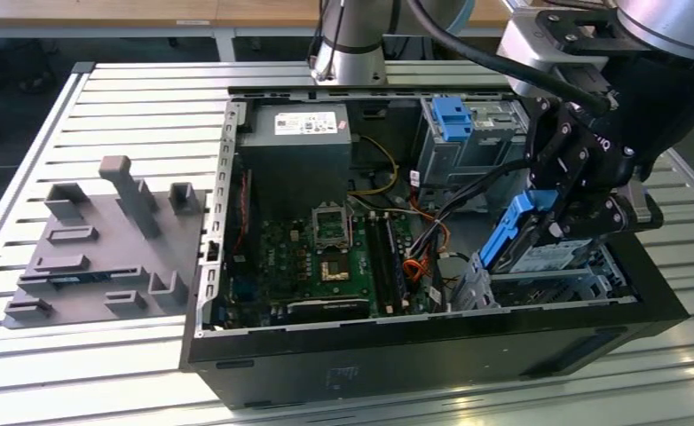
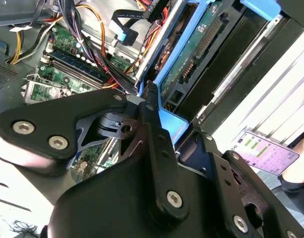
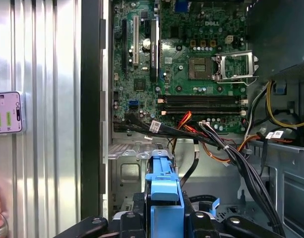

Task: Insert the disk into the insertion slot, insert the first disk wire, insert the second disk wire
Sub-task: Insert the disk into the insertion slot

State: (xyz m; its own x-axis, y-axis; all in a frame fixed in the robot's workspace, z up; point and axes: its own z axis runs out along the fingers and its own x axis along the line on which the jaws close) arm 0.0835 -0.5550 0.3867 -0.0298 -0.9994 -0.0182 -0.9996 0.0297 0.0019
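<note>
Very little of the print can be made out. In the exterior view, the disk [image 1: 551, 256] held in the claw [image 1: 548, 232] carries a white label just below the fingers, but its lines are too small to read. Well apart from the claw, toward the exterior view's left, the power supply [image 1: 294, 169] has a white label [image 1: 307, 122] with dark print that is also too fine to read. In the first wrist view, the motherboard [image 3: 191, 64] beyond the claw has a short white word [image 3: 211, 23] and many tiny white markings. White tags [image 3: 273, 134] sit on the cables. The phone [image 3: 7, 112] outside the case shows green fields on its display.
</note>
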